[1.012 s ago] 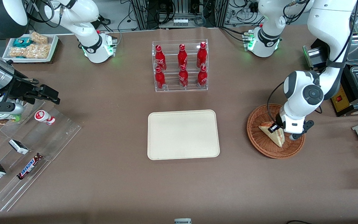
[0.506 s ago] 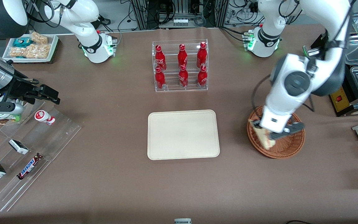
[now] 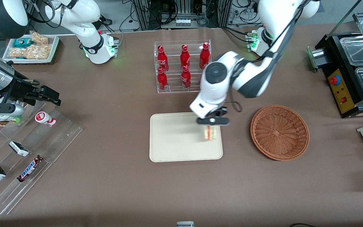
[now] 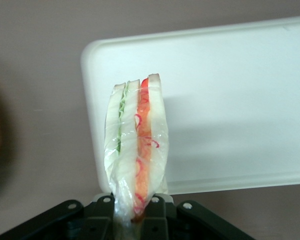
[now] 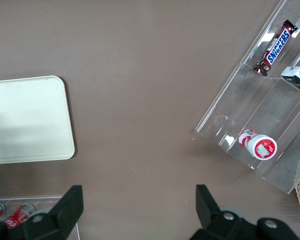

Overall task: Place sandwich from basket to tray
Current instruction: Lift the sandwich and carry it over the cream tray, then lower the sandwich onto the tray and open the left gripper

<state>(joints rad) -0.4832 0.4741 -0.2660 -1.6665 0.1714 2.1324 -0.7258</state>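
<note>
My left gripper [image 3: 212, 123] is shut on the sandwich [image 3: 210, 133], a plastic-wrapped wedge of white bread with orange and green filling, and holds it above the cream-beige tray [image 3: 172, 142], over the tray's end nearest the basket. In the left wrist view the sandwich [image 4: 136, 145] hangs from the gripper [image 4: 135, 207] with the tray [image 4: 230, 100] beneath it. The round wicker basket [image 3: 279, 132] stands beside the tray, toward the working arm's end of the table, with nothing in it.
A clear rack of red bottles [image 3: 183, 66] stands farther from the front camera than the tray. Clear stepped shelves with snack bars [image 3: 28, 168] and a small bottle [image 3: 45, 119] lie toward the parked arm's end. A black appliance with metal pans [image 3: 354, 75] stands near the basket.
The left gripper lifted the sandwich out of the basket and carried it sideways to above the tray. The basket is now bare.
</note>
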